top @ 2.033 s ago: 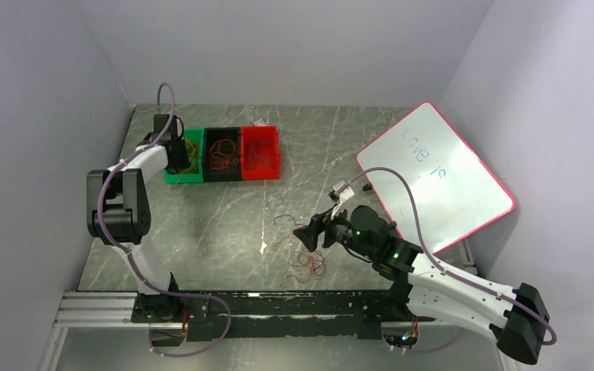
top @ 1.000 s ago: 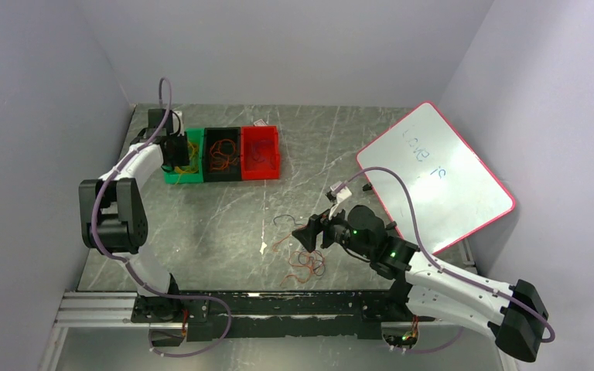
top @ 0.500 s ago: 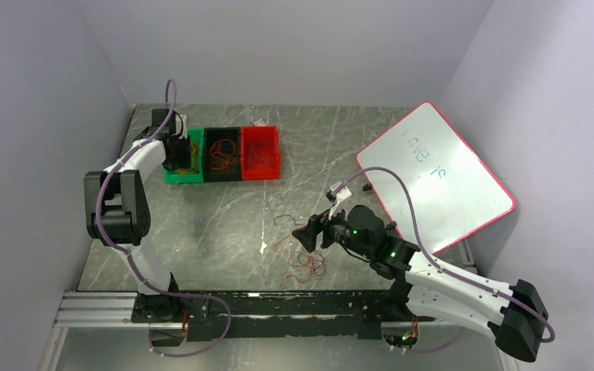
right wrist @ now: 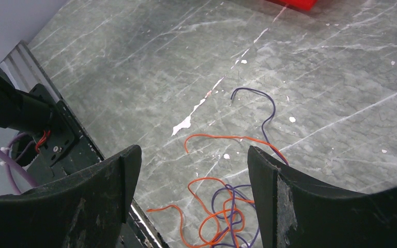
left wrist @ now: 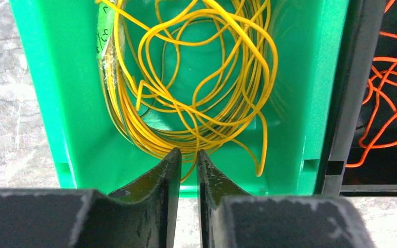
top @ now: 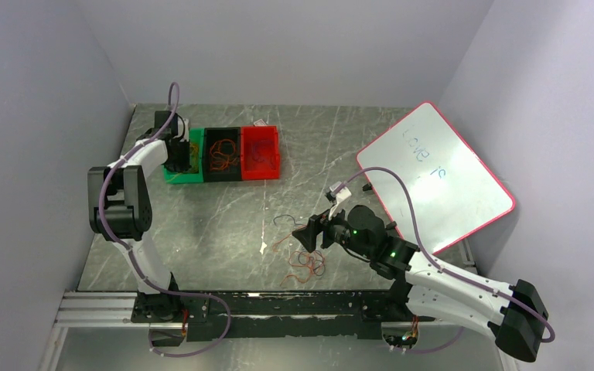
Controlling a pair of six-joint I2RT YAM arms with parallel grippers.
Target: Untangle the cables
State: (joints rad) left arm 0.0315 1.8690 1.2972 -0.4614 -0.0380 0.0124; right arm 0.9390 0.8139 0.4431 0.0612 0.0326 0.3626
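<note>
Yellow cables (left wrist: 196, 88) lie coiled in the green bin (left wrist: 51, 103). My left gripper (left wrist: 185, 152) hangs over that bin's near wall (top: 178, 151). Its jaws are almost together, and one yellow strand shows in the narrow slit; I cannot tell if it is pinched. A tangle of orange and dark purple cables (right wrist: 232, 217) lies on the table near the front edge (top: 306, 267). My right gripper (right wrist: 194, 150) is open and empty just above and behind it (top: 309, 232). One orange and one purple strand (right wrist: 261, 111) trail away from the tangle.
The green bin (top: 172, 176), a black bin (top: 222, 176) with orange cables (left wrist: 382, 103) and a red bin (top: 261, 174) stand in a row at the back left. A pink-rimmed whiteboard (top: 433, 170) lies at the right. The metal rail (top: 278, 305) runs along the front edge.
My left arm has shifted its elbow and carried the gripper slightly toward the back over the green bin. The right arm and the floor tangle have not moved.
</note>
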